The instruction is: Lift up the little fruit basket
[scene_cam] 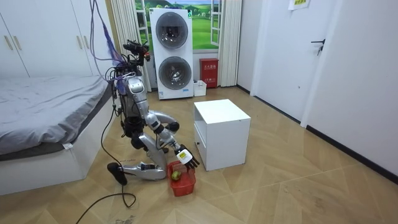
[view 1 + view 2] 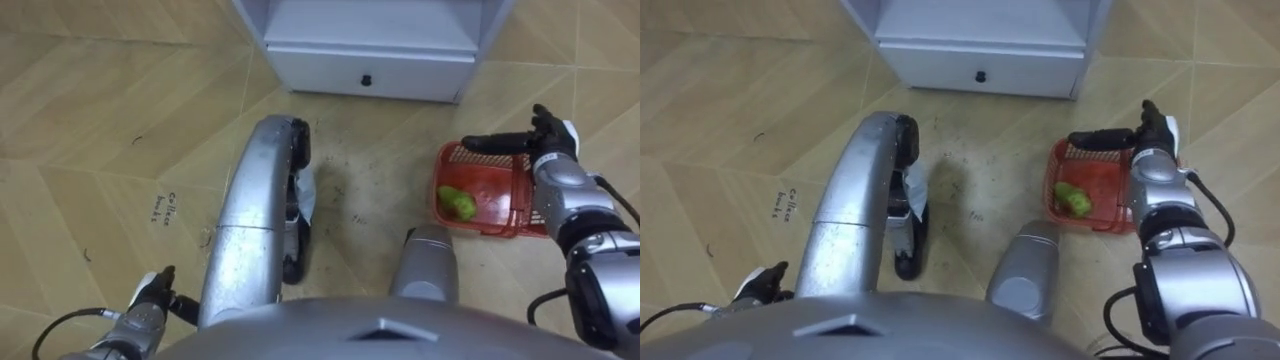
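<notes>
The fruit basket (image 2: 438,196) is a red plastic mesh basket on the wooden floor at my right, with a green fruit (image 2: 458,203) lying in it. My right hand (image 2: 545,150) hovers over the basket's far edge, open, its dark thumb (image 2: 490,143) stretched straight towards the left just above the rim and its fingers pointing ahead. My left hand (image 2: 150,298) hangs low at my left side near the floor, fingers relaxed and holding nothing. In the room view I am low on the floor beside the basket (image 1: 184,185), right hand (image 1: 186,158) reaching down over it.
A white cabinet (image 2: 370,65) with a knobbed drawer (image 2: 366,80) stands on the floor just ahead of the basket. In the room view a bed (image 1: 43,112) is behind me and stacked washing machines (image 1: 173,53) stand by the far wall.
</notes>
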